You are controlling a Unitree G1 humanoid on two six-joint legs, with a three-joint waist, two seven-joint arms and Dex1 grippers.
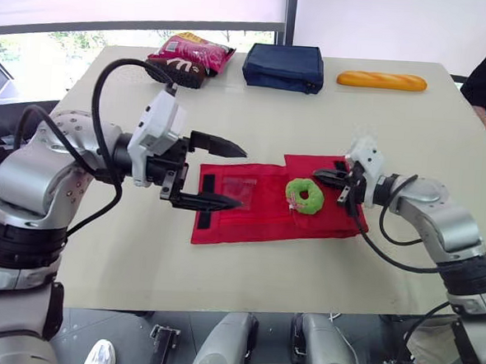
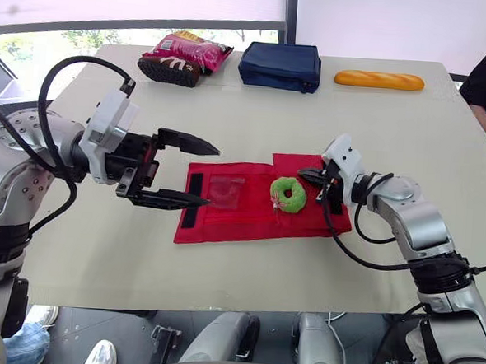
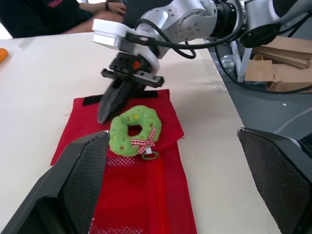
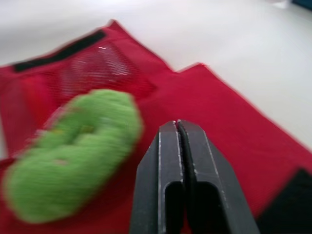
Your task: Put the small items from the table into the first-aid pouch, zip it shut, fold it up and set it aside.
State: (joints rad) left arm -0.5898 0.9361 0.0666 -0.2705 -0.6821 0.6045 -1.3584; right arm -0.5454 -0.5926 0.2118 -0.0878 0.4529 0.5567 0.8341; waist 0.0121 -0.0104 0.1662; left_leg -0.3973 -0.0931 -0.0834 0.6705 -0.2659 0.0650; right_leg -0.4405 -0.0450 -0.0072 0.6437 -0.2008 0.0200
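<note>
Left gripper [image 1: 241, 179] hangs wide open over the mesh end of the red pouch [image 1: 240, 221], probably ready to pin it flat; right gripper [image 4: 177, 126], fingers pressed together and empty, sits low over the flap just beside the green wreath [image 1: 293, 192], seemingly to nudge it inside

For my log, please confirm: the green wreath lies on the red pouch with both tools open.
Only the left tool is open; the right tool is shut, per the right wrist view. The green wreath does lie on the red pouch.
</note>
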